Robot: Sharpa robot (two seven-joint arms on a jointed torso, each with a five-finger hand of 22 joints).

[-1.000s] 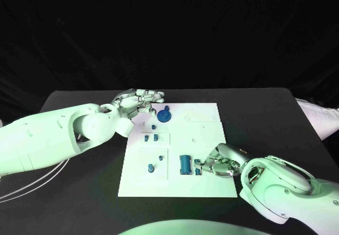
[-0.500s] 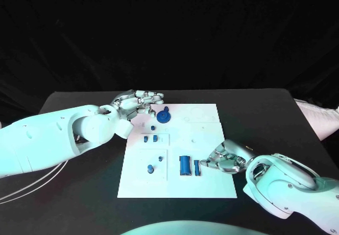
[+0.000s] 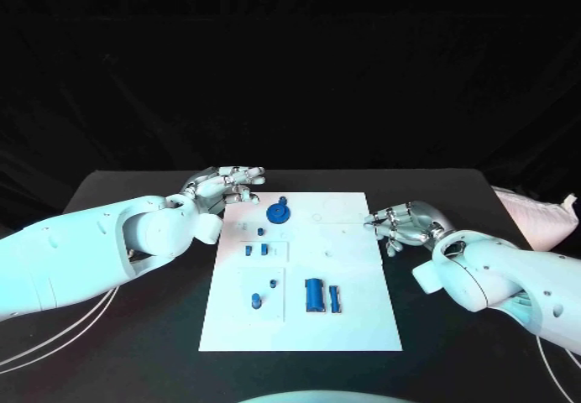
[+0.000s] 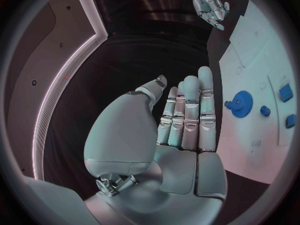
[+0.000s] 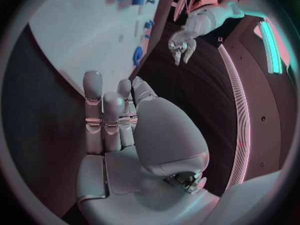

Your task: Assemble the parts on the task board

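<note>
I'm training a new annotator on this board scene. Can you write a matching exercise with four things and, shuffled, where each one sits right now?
Things:
1. left hand
2. right hand
3. blue gear
4. blue block

Places:
A. on the task board, far end, nearer its left side
B. at the board's right edge, near the far end, holding nothing
C. on the board's near half, lying lengthwise
D. off the board's far left corner, fingers straight, holding nothing

Pairs: 1-D, 2-B, 3-A, 4-C
</note>
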